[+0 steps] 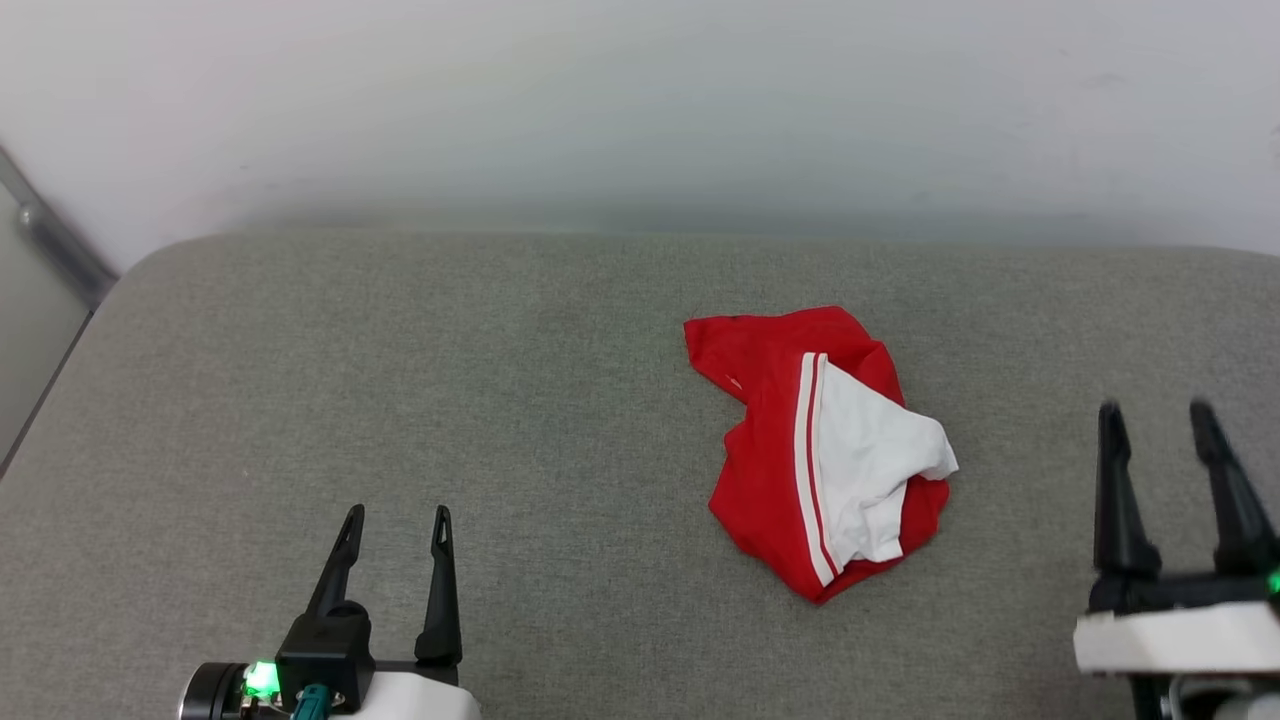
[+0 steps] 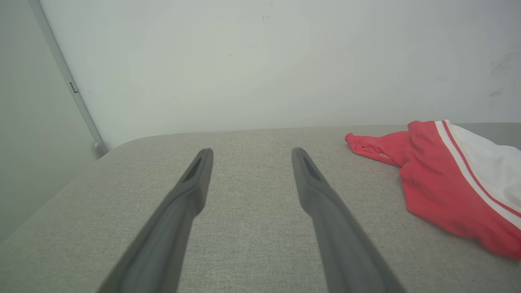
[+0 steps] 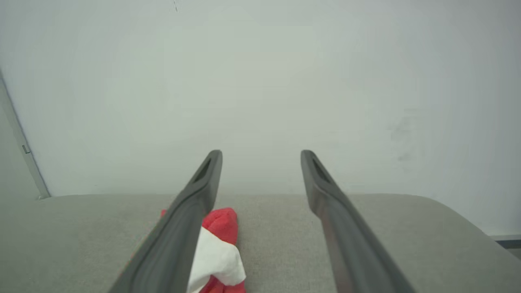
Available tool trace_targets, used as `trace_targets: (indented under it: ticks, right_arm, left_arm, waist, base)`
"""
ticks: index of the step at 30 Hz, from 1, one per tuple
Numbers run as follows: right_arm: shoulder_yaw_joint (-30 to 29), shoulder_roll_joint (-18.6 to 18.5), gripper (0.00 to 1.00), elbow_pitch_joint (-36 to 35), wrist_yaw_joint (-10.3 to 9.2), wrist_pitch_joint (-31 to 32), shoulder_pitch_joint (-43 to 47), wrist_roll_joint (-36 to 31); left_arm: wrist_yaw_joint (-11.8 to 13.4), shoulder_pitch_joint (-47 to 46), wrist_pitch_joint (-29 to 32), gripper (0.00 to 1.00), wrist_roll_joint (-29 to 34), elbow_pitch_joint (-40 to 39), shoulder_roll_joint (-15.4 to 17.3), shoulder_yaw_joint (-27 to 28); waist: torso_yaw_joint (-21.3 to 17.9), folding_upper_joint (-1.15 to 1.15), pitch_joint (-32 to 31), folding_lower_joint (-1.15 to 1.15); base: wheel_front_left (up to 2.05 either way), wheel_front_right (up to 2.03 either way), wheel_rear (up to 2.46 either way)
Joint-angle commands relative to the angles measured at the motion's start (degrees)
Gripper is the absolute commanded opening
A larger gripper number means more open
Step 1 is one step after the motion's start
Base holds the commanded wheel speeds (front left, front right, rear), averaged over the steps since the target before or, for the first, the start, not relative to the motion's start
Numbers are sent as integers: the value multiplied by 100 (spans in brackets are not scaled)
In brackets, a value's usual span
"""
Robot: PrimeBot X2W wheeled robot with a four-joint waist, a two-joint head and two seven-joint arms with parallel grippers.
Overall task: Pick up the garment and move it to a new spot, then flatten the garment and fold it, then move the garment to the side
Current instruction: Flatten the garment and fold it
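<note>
nearest to me in the head view, my left hand sits at the lower left over the grey fabric surface. its two dark fingers are spread wide apart and grip nothing. a green light glows at its base. the left wrist view agrees: the fingers stand well apart above bare fabric.

at the lower right, my right hand is just as wide, fingers apart and empty. it reaches a little further up the head view than the left one. through the right wrist view i look between its fingers at the surface and the wall, and the garment sits partly hidden behind the finger on that view's left.

beyond the hands, the garment lies crumpled in a heap on the surface, right of the middle. it is between the two hands, nearer my right one, and touches neither. it is red, with a white panel folded across its top and a red-and-white stripe along that panel's edge. in the left wrist view it lies off to the right of the fingers, well clear of them.

further back the surface ends in a rounded edge against a plain pale wall. a grey metal strip runs diagonally at the far left.
</note>
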Motion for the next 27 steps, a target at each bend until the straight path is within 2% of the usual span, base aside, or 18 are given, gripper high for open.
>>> trace_targets:
  ticks: [1,6,11,12,14,19,24,27]
  right_arm:
    - [43,9,100,-197,-2,-12,-364,-115]
    - [325,-80,100,-318,-2,-13,-1239,-562]
    - [1069,-859,100,260,-2,-13,-2038,-553]
    - [1069,-859,100,260,-2,-13,-2038,-553]
    - [1464,-1238,100,605,-2,160,-2379,-412]
    - [2724,-2189,100,970,-3,1702,-3112,470]
    - [3982,-3178,100,906,-2,3681,-3736,1866]
    - [4594,-3686,100,803,-3,4651,-4094,2566]
  left_arm:
    - [-13,-52,-15,100,44,-8,-18,13]
    - [-48,-130,-15,100,50,-2,-39,20]
    - [-66,-219,-15,100,58,7,-55,8]
    - [-66,-219,-15,100,58,7,-55,8]
    - [-74,-233,-15,100,44,13,-65,2]
    - [-78,-320,-15,100,14,10,-83,-39]
    - [-70,-433,-15,100,-17,1,-98,-84]
    - [-55,-532,-15,100,-64,-20,-108,-121]
  waist:
    - [-14,0,60,0]
    - [-42,0,182,0]
    - [-27,0,294,0]
    - [-27,0,294,0]
    - [-19,0,330,0]
    - [17,0,476,0]
    - [93,0,691,0]
    - [162,0,863,0]
  base:
    - [0,0,0]
    - [0,0,0]
    - [0,0,0]
    - [0,0,0]
    - [0,0,0]
    - [0,0,0]
    - [0,0,0]
    - [0,0,0]
